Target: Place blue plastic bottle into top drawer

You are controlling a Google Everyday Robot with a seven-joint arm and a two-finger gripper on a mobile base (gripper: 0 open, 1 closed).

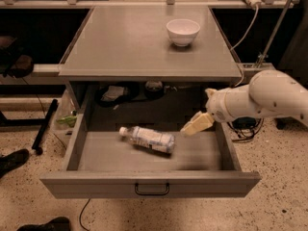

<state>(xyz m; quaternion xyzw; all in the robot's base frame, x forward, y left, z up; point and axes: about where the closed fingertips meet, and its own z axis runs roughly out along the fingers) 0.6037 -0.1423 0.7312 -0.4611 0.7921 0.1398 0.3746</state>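
The blue plastic bottle (149, 139) lies on its side on the floor of the top drawer (96, 184), white cap pointing left. The drawer is pulled wide open, with its dark bar handle (151, 190) at the front centre. My gripper (196, 124) hangs above the right part of the drawer, just right of the bottle and apart from it, holding nothing. My white arm (269, 97) reaches in from the right.
A white bowl (183, 31) stands on the grey table top (130, 47) at the back right. Cables and dark clutter (115, 94) sit behind the drawer under the top. A shoe (12, 160) and a black bar (44, 125) lie on the floor at left.
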